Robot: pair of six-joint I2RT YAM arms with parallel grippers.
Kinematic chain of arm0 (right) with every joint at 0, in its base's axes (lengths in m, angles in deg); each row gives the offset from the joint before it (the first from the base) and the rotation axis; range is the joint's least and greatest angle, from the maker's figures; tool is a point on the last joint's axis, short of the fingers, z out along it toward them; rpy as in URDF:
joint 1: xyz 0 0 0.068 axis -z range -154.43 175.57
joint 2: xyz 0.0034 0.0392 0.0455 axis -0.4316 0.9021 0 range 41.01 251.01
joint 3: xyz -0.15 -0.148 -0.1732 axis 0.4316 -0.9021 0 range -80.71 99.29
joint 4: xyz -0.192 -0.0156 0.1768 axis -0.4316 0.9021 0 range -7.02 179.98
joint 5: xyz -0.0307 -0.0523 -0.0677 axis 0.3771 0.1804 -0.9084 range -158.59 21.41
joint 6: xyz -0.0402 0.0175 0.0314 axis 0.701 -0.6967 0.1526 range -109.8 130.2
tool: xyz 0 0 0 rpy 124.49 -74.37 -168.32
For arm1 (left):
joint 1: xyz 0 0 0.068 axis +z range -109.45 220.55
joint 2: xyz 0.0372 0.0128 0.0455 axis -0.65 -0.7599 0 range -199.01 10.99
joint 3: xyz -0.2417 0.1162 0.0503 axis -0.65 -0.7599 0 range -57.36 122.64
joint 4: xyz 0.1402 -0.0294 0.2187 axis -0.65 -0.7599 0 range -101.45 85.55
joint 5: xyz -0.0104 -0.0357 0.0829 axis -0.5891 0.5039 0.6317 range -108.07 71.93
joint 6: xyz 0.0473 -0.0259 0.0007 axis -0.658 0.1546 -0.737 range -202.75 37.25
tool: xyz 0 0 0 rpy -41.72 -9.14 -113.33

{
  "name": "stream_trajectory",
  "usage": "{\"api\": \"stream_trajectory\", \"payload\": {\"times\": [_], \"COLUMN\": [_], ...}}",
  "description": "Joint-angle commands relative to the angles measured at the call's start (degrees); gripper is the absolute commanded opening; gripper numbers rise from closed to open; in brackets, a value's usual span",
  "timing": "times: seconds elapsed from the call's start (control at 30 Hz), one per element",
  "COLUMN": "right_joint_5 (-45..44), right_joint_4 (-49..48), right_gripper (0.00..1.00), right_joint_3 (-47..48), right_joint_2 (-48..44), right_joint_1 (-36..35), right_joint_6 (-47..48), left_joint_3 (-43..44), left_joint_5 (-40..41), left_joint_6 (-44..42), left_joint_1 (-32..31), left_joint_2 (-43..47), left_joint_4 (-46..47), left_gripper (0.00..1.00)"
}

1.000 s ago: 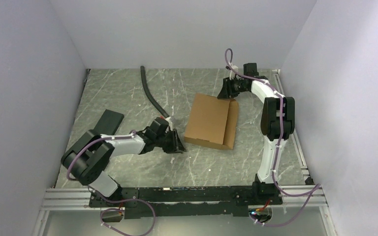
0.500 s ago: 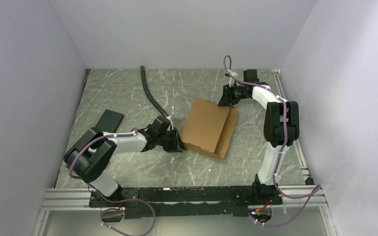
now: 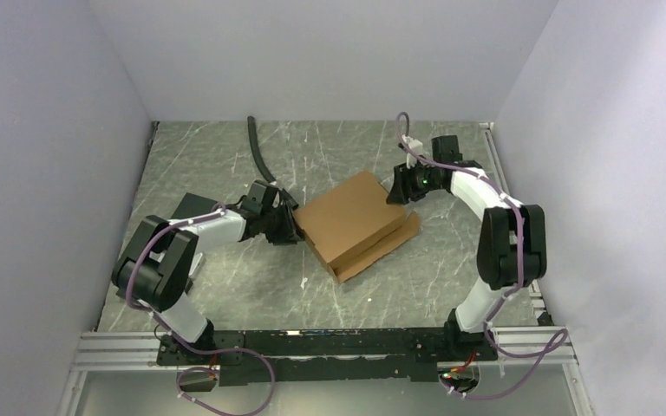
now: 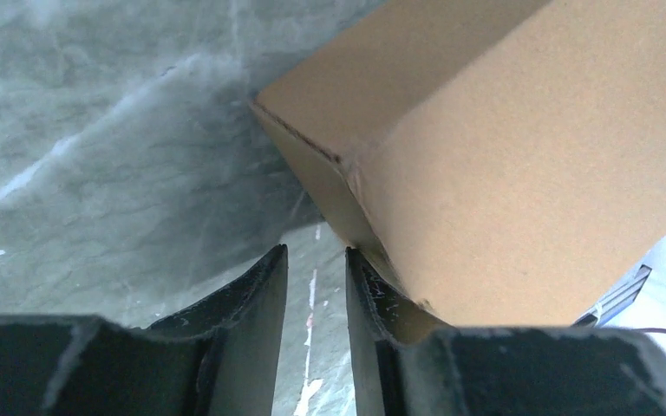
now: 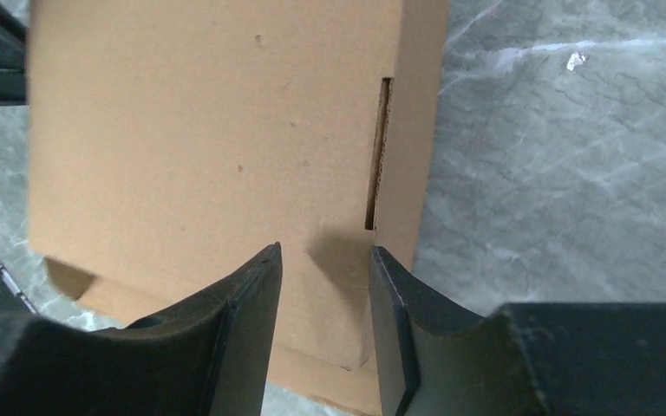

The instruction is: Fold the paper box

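— Where was the paper box (image 3: 353,224)?
— In the middle of the surface (image 3: 225,286), lying flat between the two arms and turned at a slant. Its upper panel lay folded over the lower one. A strip of the lower layer showed along the near right side.
— And the left claw (image 3: 291,227)?
— Down low at the box's left corner. In the wrist view its fingers (image 4: 260,295) stood a narrow gap apart with only grey stone between them, so it grasped nothing. The cardboard's bottom edge touched the outside of the finger nearer the box.
— The right claw (image 3: 396,189)?
— At the far right corner, over the top panel. Its fingers were parted, released, with plain cardboard face between them and no edge in the gap. Whether the tips pressed on the panel, I couldn't tell. A short slot (image 5: 378,156) ran beside the fold there.
— Anything else?
— A black hose (image 3: 260,160) at the back, and a flat black piece (image 3: 191,206) partly hidden by the left arm, both apart from the box.
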Motion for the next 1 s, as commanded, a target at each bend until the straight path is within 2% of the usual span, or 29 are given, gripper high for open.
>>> {"api": "stream_trajectory", "payload": {"times": [0.0, 0.1, 0.2, 0.3, 0.43, 0.67, 0.73, 0.97], "right_joint_5": [4.6, 5.6, 4.5, 5.1, 4.5, 6.8, 5.4, 4.4], "right_joint_4": [2.0, -0.6, -8.0, -9.7, -12.3, -9.2, -10.3, -10.5], "right_gripper": [0.46, 0.54, 0.65, 0.67, 0.63, 0.57, 0.56, 0.5], "right_joint_3": [-2.4, -8.4, -16.1, -19.0, -22.9, -24.9, -25.4, -24.5], "right_joint_2": [-10.3, -17.7, -24.4, -26.2, -26.9, -23.2, -23.1, -18.2], "right_joint_1": [1.2, 3.7, 7.2, 10.7, 14.8, 19.8, 19.9, 19.9], "right_joint_6": [0.9, 2.6, -0.4, -1.5, -5.4, -8.7, -8.2, -5.8], "left_joint_3": [4.1, 2.9, 1.9, 2.9, 7.5, 15.9, 18.4, 36.1], "left_joint_5": [-1.9, 0.7, 5.1, 5.7, 2.9, -4.2, -6.4, -9.4], "left_joint_6": [-4.3, -7.1, -9.7, -13.0, -17.0, -17.6, -18.6, -30.0], "left_joint_1": [-0.4, 0.0, 0.6, 1.9, 2.5, 2.4, 2.3, 2.0], "left_joint_2": [1.8, 7.0, 12.8, 16.0, 16.1, 9.0, 5.7, -8.8], "left_joint_4": [1.5, -1.5, -3.5, -5.2, -7.4, -8.0, -7.6, -13.3], "left_gripper": [0.36, 0.38, 0.47, 0.53, 0.56, 0.61, 0.68, 0.71]}}
